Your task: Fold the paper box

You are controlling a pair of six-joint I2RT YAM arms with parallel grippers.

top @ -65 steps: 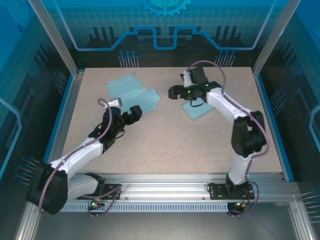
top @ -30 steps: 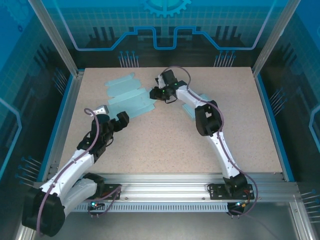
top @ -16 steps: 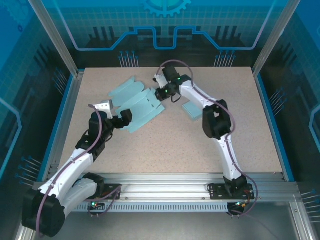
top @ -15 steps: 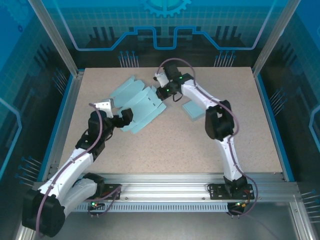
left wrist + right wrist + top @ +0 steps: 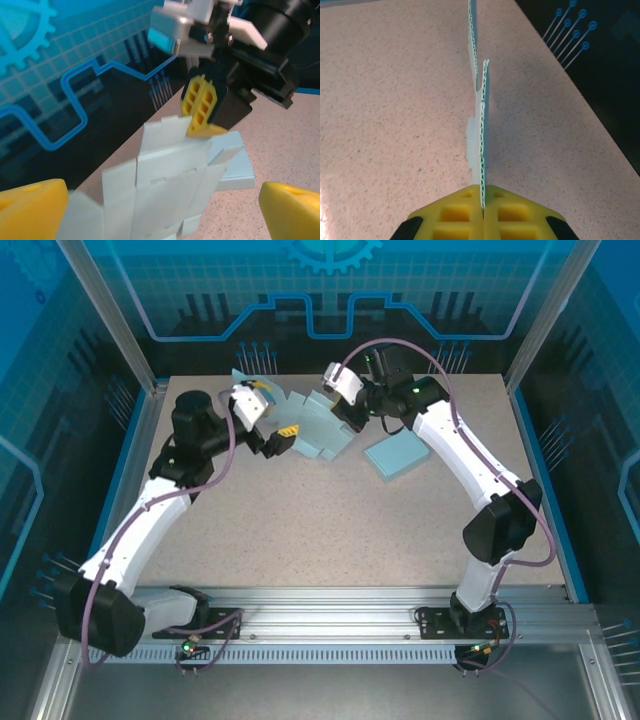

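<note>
Top external view: left of centre in the upper part of the frame, the left tool [image 5: 274, 412] hangs with its yellow fingers spread wide and holds nothing. It is just beside the left edge of the paper box [image 5: 312, 428]. The box is an unfolded pale blue sheet with flaps, tilted up from the speckled counter [image 5: 330, 530] in the upper middle of the frame. At its right edge the right tool [image 5: 345, 416] is clamped tight on the sheet. Further right, a second pale blue piece [image 5: 397, 456] lies flat on the counter, apart from both tools.

In the left wrist view, the left tool's fingers sit at the lower left and lower right corners with the sheet between them. The right tool's yellow finger pinches the sheet's top edge. In the right wrist view, the sheet stands edge-on, squeezed between the closed pads.
</note>
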